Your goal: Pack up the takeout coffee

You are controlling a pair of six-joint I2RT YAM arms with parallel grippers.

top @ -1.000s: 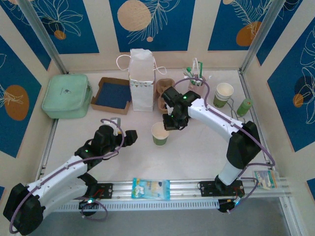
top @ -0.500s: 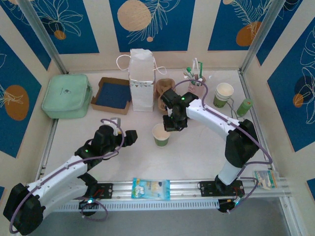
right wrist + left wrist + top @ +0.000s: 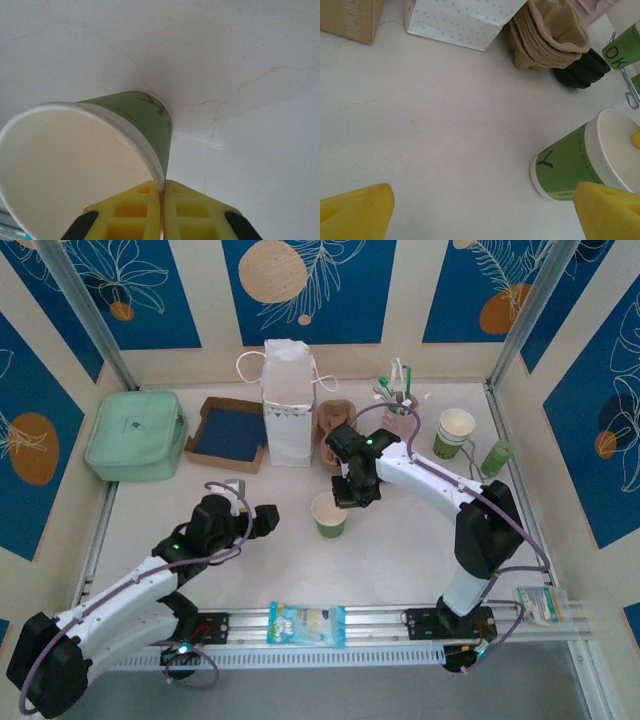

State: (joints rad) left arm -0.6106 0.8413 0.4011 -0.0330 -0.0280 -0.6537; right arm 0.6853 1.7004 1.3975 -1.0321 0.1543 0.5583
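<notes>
Over on the left, the left gripper (image 3: 262, 520) hangs low above the table (image 3: 400, 550), its yellow fingers (image 3: 355, 207) spread wide apart. Just to its right, mid-table and in front of the white paper bag (image 3: 288, 405), the green paper cup (image 3: 327, 514) stands with its mouth open. The right gripper (image 3: 352, 498) sits at the cup's far edge, fingers pressed together with the thin rim pinched between them.

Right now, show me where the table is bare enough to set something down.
Bare: the strip between the centre cup and the snack packet; the patch in front of the green pouch and cardboard tray. Crowded: the back row from paper bag to green tube.
</notes>
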